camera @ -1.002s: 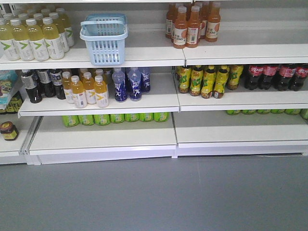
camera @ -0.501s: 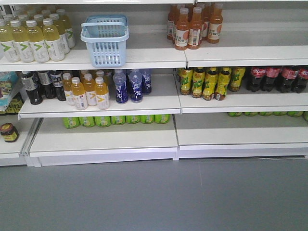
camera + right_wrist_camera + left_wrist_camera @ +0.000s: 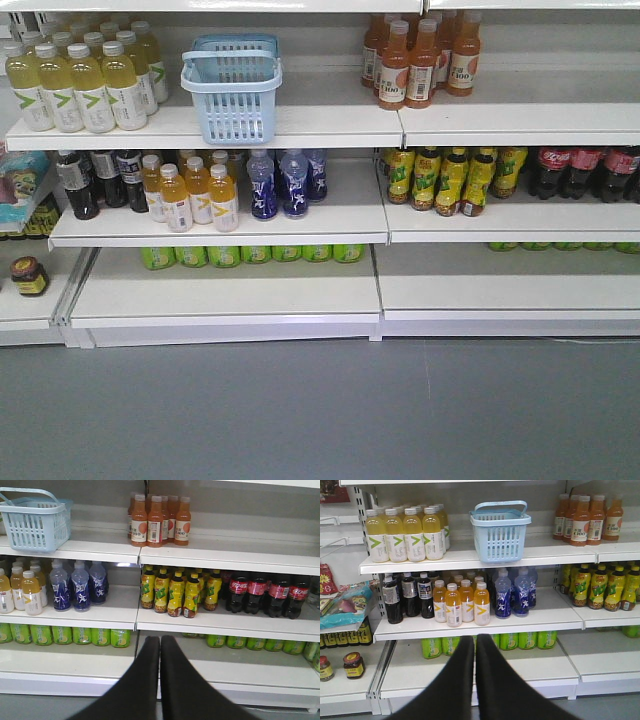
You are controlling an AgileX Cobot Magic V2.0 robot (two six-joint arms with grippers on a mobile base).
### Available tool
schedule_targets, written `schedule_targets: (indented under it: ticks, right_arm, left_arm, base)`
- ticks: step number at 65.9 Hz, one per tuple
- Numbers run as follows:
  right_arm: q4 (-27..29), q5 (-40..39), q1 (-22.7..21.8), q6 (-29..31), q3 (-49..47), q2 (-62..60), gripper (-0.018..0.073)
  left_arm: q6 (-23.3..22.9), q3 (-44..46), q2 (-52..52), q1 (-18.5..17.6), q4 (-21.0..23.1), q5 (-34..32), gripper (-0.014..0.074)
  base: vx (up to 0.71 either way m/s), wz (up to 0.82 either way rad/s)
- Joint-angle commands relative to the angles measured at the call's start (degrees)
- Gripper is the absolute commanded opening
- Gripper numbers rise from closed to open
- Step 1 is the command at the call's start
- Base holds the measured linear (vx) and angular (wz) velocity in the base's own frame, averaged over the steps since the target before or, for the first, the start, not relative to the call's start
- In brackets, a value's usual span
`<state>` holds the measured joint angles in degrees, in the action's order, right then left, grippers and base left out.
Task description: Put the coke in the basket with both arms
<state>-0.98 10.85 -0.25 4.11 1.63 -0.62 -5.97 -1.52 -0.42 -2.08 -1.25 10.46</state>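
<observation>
The light blue basket (image 3: 232,90) stands on the upper shelf, between yellow drink bottles and orange ones; it also shows in the left wrist view as the basket (image 3: 500,532) and at the top left of the right wrist view as the basket (image 3: 35,522). The coke is on the middle shelf at the right, in view in the front view and the right wrist view. My left gripper (image 3: 474,639) is shut with nothing in it, held back from the shelves and level with the lowest one. My right gripper (image 3: 160,639) is likewise shut and empty, further right along the shelving. Neither arm shows in the front view.
Dark plastic cola bottles (image 3: 580,170) with red labels stand on the middle shelf at the right, next to yellow-green bottles (image 3: 450,180). Blue bottles (image 3: 285,185) and orange-yellow ones (image 3: 195,195) fill the middle left. Green cans (image 3: 250,254) line the back of the low shelf (image 3: 220,295). Grey floor lies below.
The whole shelving has slid a little to the right and down in the front view. Nothing on the shelves has moved.
</observation>
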Motion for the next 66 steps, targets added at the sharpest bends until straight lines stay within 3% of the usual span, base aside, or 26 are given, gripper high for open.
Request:
schedule_targets:
  ticks: [1,66]
  right_arm:
    - [-0.07,-4.29,-0.23,0.55,0.37,-0.71,-0.0002]
    - [-0.07,-4.29,-0.23,0.55,0.37,-0.71,-0.0002]
  left_arm:
    - [0.05,1.38,-1.12,-0.17,0.01,-3.94,-0.0006]
    - [0.05,1.38,-1.12,-0.17,0.01,-3.94,-0.0006]
  base:
    - [0.04,0.03]
    - [0.07,0.01]
